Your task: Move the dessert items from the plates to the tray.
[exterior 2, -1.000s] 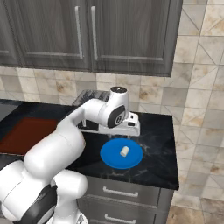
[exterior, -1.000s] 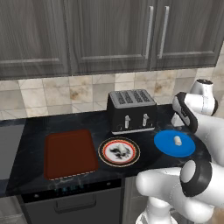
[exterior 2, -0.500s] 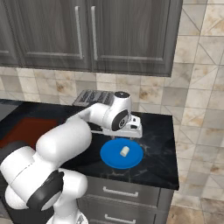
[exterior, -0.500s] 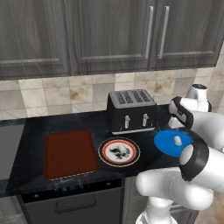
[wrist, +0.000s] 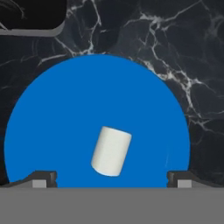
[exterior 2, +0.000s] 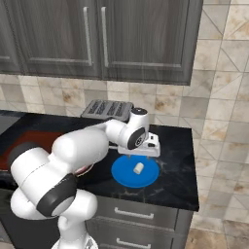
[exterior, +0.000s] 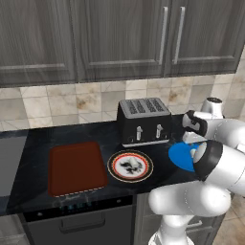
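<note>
**Ana:** Hand view shows the marshmallow (wrist: 111,151) lying on its side on the blue plate (wrist: 52,109), a little toward 5 o'clock from the plate centre. Its long axis runs from about 1 o'clock to 7 o'clock.

**Ben:** And the gripper (wrist: 112,180)? Does it hold something?

**Ana:** No, it holds nothing. The two finger tips (wrist: 43,179) stand wide apart at the bottom edge, one on each side of the marshmallow, with free space between. In the right base view the gripper (exterior 2: 139,154) hangs over the blue plate (exterior 2: 121,176), and the marshmallow (exterior 2: 138,168) is just under it.

**Ben:** How will it handle, do you think?

**Ana:** I judge it is very light and probably soft, so a gentle squeeze should be enough. Because it is a round cylinder lying flat, it could roll away on the smooth plate if one finger touches first. I would take it across the curved sides, at the middle of its length, fingers closing from 10 and 4 o'clock.

**Ben:** Where must it go?

**Ana:** To the tray (exterior: 76,167), at 9 o'clock along the counter in the left base view, beyond the patterned plate (exterior: 130,165). The toaster (exterior: 143,120) stands behind them.
</note>
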